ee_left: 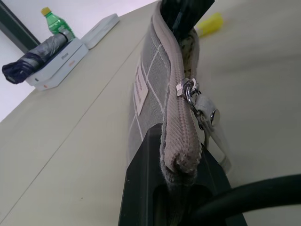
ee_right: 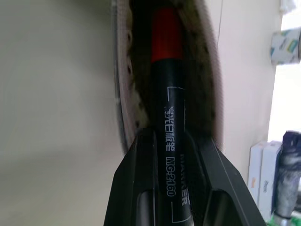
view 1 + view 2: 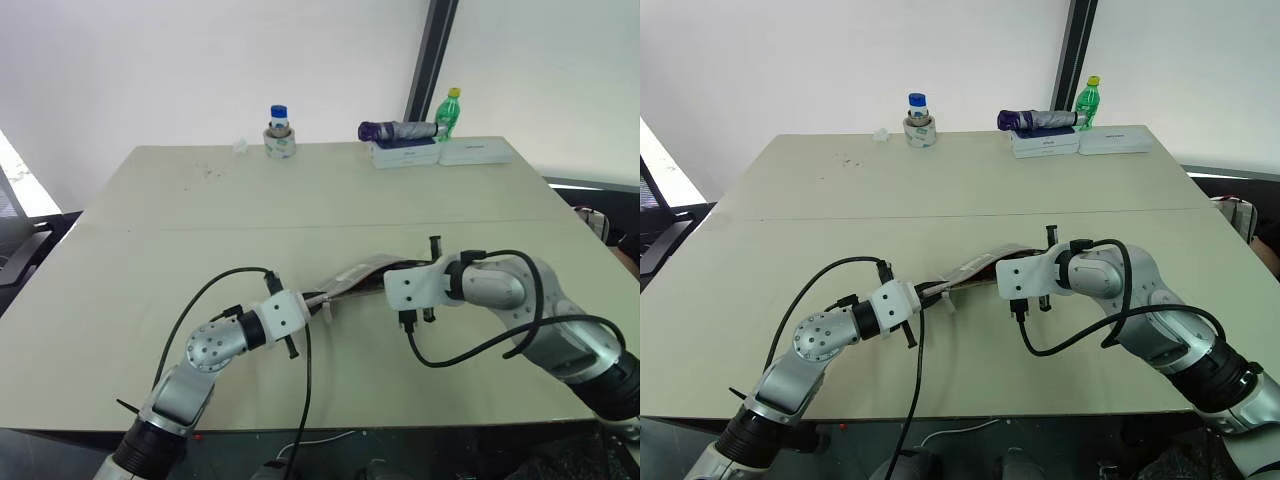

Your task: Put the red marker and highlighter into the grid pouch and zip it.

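Grid pouch (image 1: 155, 89): end pinched in L gripper (image 1: 181, 188), mid-bench.
Red marker (image 2: 167, 117): clamped by R gripper (image 2: 170, 155), tip hidden in pouch mouth.
Highlighter (image 1: 209, 24): mostly hidden behind pouch.

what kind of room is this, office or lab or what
Probably an office or meeting room used for robot tests: a plain pale table by bare white walls, with a folded umbrella on flat white boxes, a green bottle and a tape roll at its far edge.
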You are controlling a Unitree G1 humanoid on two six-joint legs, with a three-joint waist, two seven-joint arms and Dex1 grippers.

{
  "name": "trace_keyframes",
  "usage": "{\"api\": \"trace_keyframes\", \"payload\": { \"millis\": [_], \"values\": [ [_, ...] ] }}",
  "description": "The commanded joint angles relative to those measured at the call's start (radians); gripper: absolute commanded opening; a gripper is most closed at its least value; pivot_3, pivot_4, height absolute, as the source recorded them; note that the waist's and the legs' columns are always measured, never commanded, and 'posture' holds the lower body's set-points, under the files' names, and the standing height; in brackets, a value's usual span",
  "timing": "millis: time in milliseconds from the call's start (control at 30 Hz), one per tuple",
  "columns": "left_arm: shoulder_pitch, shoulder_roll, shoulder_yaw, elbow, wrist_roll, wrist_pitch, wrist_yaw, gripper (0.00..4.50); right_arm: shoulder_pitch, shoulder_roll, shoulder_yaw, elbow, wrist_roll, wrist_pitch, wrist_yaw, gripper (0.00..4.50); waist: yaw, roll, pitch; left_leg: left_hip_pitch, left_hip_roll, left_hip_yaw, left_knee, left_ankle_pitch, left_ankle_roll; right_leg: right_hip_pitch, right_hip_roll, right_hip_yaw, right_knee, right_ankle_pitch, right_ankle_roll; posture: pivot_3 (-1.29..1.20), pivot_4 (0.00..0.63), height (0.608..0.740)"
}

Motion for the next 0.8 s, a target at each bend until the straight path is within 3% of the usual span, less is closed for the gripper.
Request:
{"api": "trace_keyframes", "payload": {
  "millis": [33, 67, 267, 333, 533, 667, 800],
  "values": [
    [-0.017, -0.013, -0.004, -0.053, -0.022, 0.012, -0.006, 0.0, -0.031, 0.045, -0.014, -0.045, -0.017, -0.016, 0.014, 0.27, 0.0, 0.0, 0.0, 0.0, 0.0, 0.0, 0.0, 0.0, 0.0, 0.0, 0.0, 0.0, 0.0, 0.0, 0.0, 0.0, 0.15, 0.74],
    [-0.017, -0.015, -0.003, -0.051, -0.02, 0.015, -0.004, 0.0, -0.026, 0.051, -0.018, -0.045, -0.011, -0.022, 0.023, 0.27, 0.0, 0.0, 0.0, 0.0, 0.0, 0.0, 0.0, 0.0, 0.0, 0.0, 0.0, 0.0, 0.0, 0.0, 0.0, 0.0, 0.15, 0.74],
    [-0.013, -0.026, 0.03, -0.031, -0.022, 0.06, 0.029, 0.0, 0.001, 0.049, -0.119, -0.045, 0.068, -0.009, 0.062, 3.24, 0.001, 0.0, 0.0, 0.0, 0.0, 0.0, 0.0, 0.0, 0.0, 0.0, 0.0, 0.0, 0.0, 0.0, 0.0, 0.0, 0.15, 0.74],
    [-0.012, -0.028, 0.037, -0.027, -0.022, 0.077, 0.038, 0.0, 0.004, 0.047, -0.161, -0.053, 0.108, 0.01, 0.079, 3.24, 0.0, 0.0, 0.0, 0.0, 0.0, 0.0, 0.0, 0.0, 0.0, 0.0, 0.0, 0.0, 0.0, 0.0, 0.0, 0.0, 0.15, 0.74],
    [-0.029, -0.036, 0.052, 0.033, 0.029, 0.09, 0.121, 0.0, 0.002, 0.075, -0.404, -0.134, 0.446, 0.28, 0.173, 3.24, 0.0, 0.0, 0.0, 0.0, 0.0, 0.0, 0.0, 0.0, 0.0, 0.0, 0.0, 0.0, 0.001, 0.0, 0.0, 0.0, 0.15, 0.74],
    [-0.024, -0.038, 0.071, 0.049, 0.039, 0.095, 0.162, 0.0, 0.102, -0.014, -0.484, -0.004, 0.415, 0.349, 0.118, 3.24, 0.005, -0.001, -0.001, 0.0, 0.0, 0.0, 0.001, 0.0, 0.0, 0.001, 0.0, 0.0, 0.001, 0.0, 0.0, 0.0, 0.15, 0.74],
    [-0.023, -0.04, 0.075, 0.052, 0.044, 0.089, 0.182, 0.0, 0.139, 0.037, -0.503, 0.146, 0.412, 0.431, -0.013, 3.24, -0.002, -0.001, -0.001, 0.001, 0.0, 0.0, 0.001, 0.0, 0.0, 0.001, 0.0, 0.0, 0.001, 0.0, 0.0, 0.0, 0.15, 0.74]
  ]
}}
